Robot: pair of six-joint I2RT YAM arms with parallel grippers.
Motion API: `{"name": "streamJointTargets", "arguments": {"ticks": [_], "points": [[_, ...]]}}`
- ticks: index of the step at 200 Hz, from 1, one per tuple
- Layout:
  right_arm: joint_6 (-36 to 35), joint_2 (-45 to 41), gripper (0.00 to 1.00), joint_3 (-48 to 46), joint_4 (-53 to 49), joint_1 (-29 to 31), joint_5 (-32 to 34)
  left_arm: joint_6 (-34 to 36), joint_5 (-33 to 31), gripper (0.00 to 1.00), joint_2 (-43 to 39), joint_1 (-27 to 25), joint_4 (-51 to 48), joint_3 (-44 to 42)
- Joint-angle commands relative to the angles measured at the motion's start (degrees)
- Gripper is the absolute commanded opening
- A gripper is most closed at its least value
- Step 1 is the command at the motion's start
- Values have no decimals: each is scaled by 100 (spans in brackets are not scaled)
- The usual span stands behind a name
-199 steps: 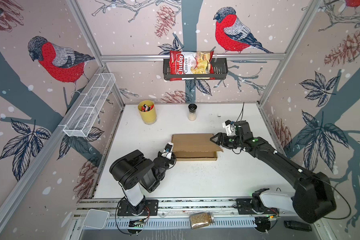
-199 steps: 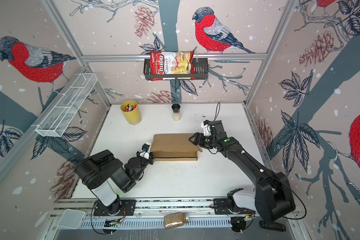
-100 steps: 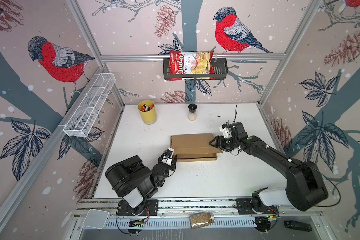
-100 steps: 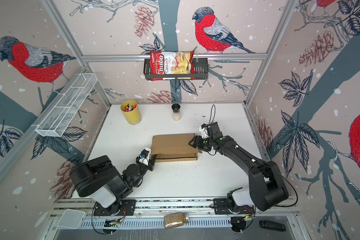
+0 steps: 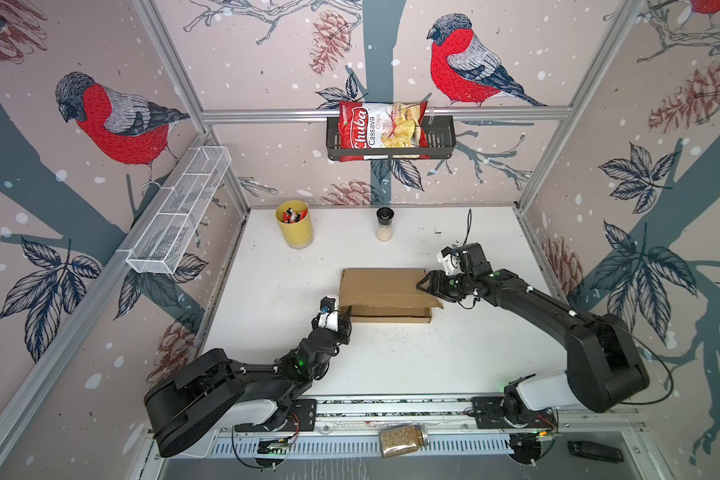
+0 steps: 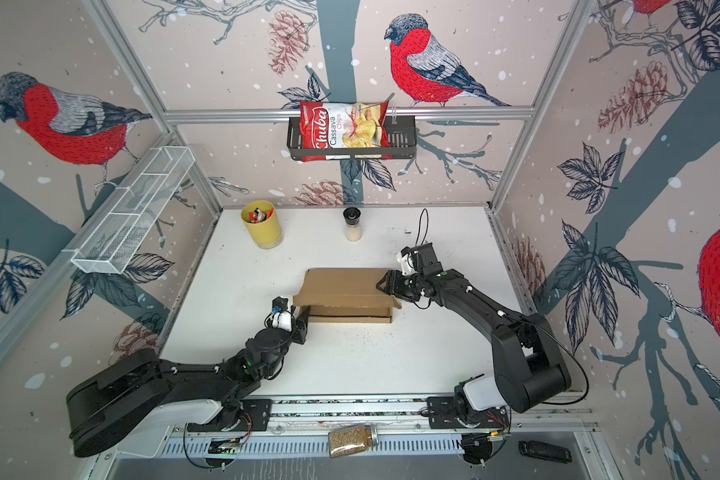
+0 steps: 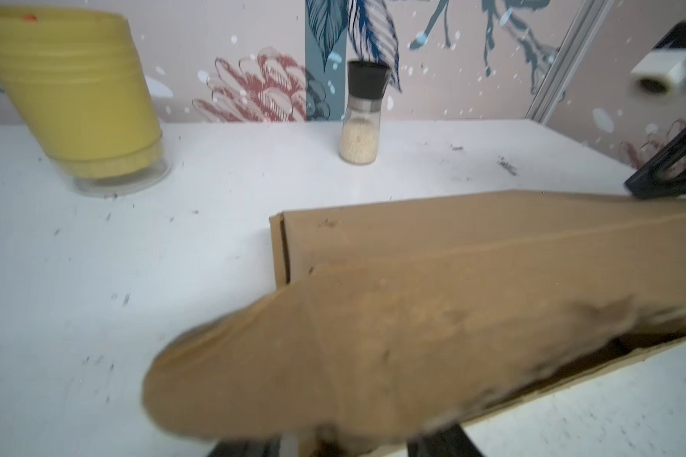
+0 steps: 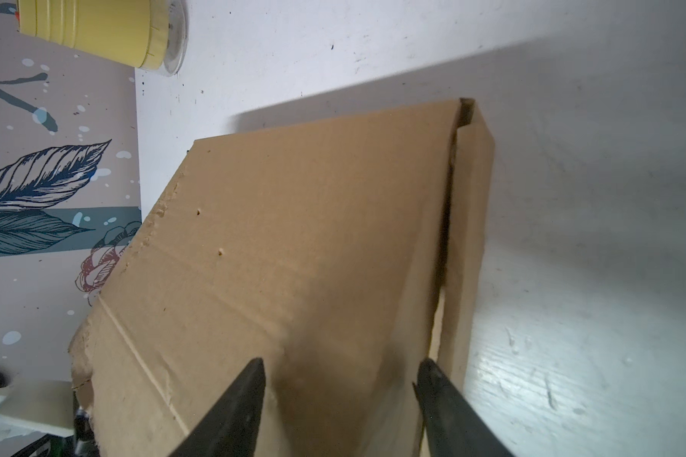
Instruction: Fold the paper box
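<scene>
- Paper box [image 5: 381, 286]: mid-bench [image 5: 267, 270], with the lid panel angled down over the tray.
- Left gripper [image 5: 347, 312]: at the near-left corner, jaws partly apart, blurred flap across them.
- Right gripper [image 5: 422, 286]: at the lid's right edge, jaws wide.

The paper box [image 5: 381, 286] is matt, rough cardboard.

Bullfinch-and-pinecone wallpaper [image 5: 113, 120] surrounds me; my white desk [image 5: 433, 365] looks speckled, perhaps with grit; a wire shelf [image 5: 179, 208] hangs on my left.
</scene>
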Motion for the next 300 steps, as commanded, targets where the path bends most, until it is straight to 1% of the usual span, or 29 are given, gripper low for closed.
{"name": "streamJointTargets", "arguments": {"ticks": [1, 19, 46, 65, 90, 109, 127, 167, 191, 214, 222, 226, 233, 248, 263, 282, 300], "points": [[12, 73, 62, 89, 140, 1, 4, 134, 572, 46, 5, -8, -667, 157], [31, 150, 62, 119, 166, 8, 6, 175, 940, 47, -34, -59, -982, 352], [59, 206, 61, 94, 249, 14, 24, -5, 1284, 46, -345, -210, -1096, 244], [75, 272, 61, 96, 284, 18, 24, 18, 1418, 46, -567, -530, -1338, 306], [71, 343, 61, 117, 316, 27, 15, 227, 1668, 46, -703, -843, -1846, 746], [66, 366, 61, 126, 307, 27, 41, 341, 1710, 47, -792, -857, -2335, 1176], [54, 376, 60, 118, 282, 43, 121, 480, 1699, 47, -984, -861, -2583, 1483], [29, 464, 60, 126, 298, 82, 158, 671, 1983, 47, -1247, -856, -3101, 2119], [37, 497, 60, 104, 313, 100, 191, 739, 1788, 47, -1403, -864, -3146, 2288], [57, 505, 60, 74, 348, 122, 183, 588, 1551, 47, -1459, -809, -3409, 2521], [64, 506, 60, 74, 358, 132, 182, 470, 1383, 48, -1402, -740, -3621, 2633], [64, 506, 60, 75, 347, 141, 182, 350, 1315, 48, -1359, -637, -3793, 2710], [63, 501, 60, 79, 347, 149, 170, 36, 1377, 48, -1285, -382, -4159, 2898], [50, 497, 60, 84, 318, 167, 183, -435, 1863, 48, -1115, 231, -4739, 3199], [28, 489, 60, 84, 295, 162, 195, -771, 2389, 52, -892, 805, -5280, 3524], [25, 497, 60, 74, 307, 168, 199, -1060, 3035, 56, -643, 1346, -5624, 3824], [27, 497, 60, 68, 320, 172, 202, -1307, 3354, 61, -344, 1762, -6174, 4197]]}}
